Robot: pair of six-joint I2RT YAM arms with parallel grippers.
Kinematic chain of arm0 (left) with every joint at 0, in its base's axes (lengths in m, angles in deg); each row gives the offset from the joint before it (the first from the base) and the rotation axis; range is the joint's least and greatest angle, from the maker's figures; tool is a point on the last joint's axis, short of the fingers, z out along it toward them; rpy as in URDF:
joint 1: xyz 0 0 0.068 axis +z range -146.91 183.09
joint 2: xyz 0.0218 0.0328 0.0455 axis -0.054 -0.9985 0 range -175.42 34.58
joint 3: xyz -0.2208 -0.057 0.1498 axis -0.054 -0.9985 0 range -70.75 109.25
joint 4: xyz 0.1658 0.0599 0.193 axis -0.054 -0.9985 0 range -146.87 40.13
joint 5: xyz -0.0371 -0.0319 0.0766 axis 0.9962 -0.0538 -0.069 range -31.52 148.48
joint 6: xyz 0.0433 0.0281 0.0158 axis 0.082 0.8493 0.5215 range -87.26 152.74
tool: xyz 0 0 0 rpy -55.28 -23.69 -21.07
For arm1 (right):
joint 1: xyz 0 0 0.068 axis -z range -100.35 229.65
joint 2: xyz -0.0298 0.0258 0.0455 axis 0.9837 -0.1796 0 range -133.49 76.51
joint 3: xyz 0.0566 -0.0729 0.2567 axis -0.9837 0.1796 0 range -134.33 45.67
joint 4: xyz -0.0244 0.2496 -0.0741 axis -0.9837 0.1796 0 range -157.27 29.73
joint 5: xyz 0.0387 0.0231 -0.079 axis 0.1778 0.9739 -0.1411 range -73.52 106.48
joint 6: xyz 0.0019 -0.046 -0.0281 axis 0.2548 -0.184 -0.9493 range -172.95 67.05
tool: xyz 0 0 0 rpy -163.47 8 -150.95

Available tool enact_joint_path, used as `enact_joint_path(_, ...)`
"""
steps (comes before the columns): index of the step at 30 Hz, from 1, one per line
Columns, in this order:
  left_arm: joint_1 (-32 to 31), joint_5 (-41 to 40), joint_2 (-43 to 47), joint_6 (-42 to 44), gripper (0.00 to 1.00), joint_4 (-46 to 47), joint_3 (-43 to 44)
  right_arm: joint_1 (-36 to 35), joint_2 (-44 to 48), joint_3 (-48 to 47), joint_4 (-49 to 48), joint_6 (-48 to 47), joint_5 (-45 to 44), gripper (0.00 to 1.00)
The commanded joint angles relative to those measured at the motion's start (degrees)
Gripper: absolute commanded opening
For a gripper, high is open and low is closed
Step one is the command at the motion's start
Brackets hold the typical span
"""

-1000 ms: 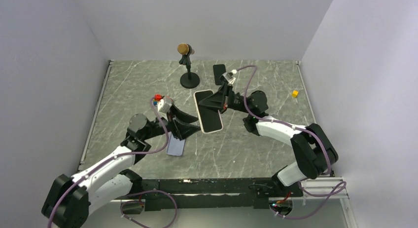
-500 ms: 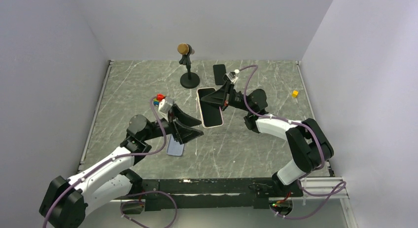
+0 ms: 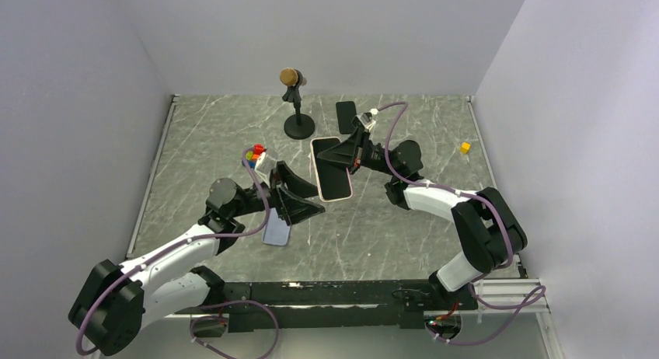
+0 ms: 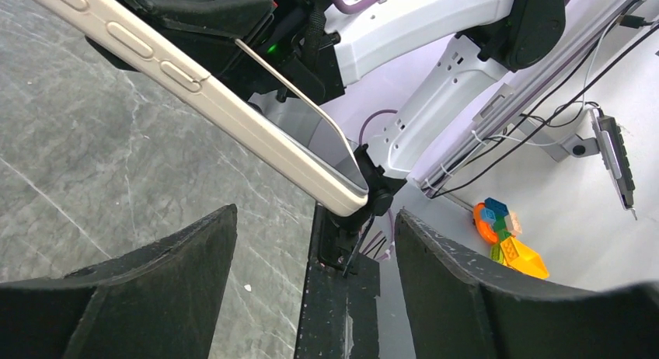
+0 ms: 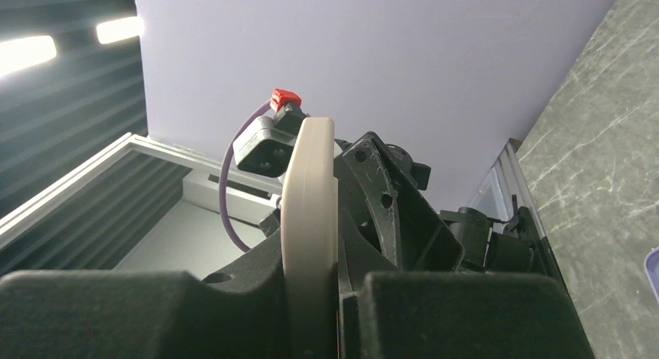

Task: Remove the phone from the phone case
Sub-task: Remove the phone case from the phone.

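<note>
The phone [image 3: 330,169] in its cream case is held tilted above the table's middle, dark screen up. My right gripper [image 3: 349,158] is shut on its right side. In the right wrist view the case's cream edge [image 5: 308,219] stands pinched between the pads of that gripper [image 5: 326,293]. My left gripper [image 3: 319,201] is open and empty just left of the phone's near corner. In the left wrist view the case's side with its buttons [image 4: 233,110] crosses above the open left gripper [image 4: 316,219], not touching the fingers.
A microphone on a round stand [image 3: 295,102] is at the back. A dark phone [image 3: 346,116] lies flat behind the right gripper. A lavender phone [image 3: 277,231] lies under the left arm. Coloured bricks [image 3: 254,152] sit at the left, a yellow block [image 3: 465,148] at the far right.
The right gripper shifted the phone slightly back. The left gripper moved forward and right, closer to the phone's near corner, staying open.
</note>
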Motion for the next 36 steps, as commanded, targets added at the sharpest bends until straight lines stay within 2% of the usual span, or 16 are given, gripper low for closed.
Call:
enact_joint_path(1,-0.31,0.91,-0.91,-0.94,0.74,3.79,2.76,-0.19,1.96,-1.31,-6.45,1.74,-1.18,0.00)
enact_joint_path(4,-0.29,0.13,-1.46,-0.81,0.70,3.18,3.14,-0.21,2.17,-1.66,-5.75,1.41,-0.84,0.00)
enact_joint_path(12,-0.31,0.81,-3.04,-2.99,0.74,6.75,3.52,-0.23,2.34,-1.54,-5.37,1.01,-0.47,0.00)
enact_joint_path(24,-0.30,-1.19,-3.30,0.50,0.39,0.17,4.55,-1.00,4.68,-2.23,-2.73,-0.28,-0.24,0.00)
enact_joint_path(27,-0.14,-1.73,-3.45,0.77,0.33,0.55,3.35,-1.00,5.11,-2.14,-3.55,0.70,-0.42,0.00)
enact_joint_path(32,-0.21,-1.04,-3.81,0.29,0.30,5.48,0.31,-1.19,3.45,-2.32,-11.74,7.83,-1.07,0.00)
enact_joint_path(36,-0.14,-1.20,-3.80,1.00,0.16,7.58,-0.88,-2.37,2.43,-3.31,-15.65,12.38,-1.31,0.00)
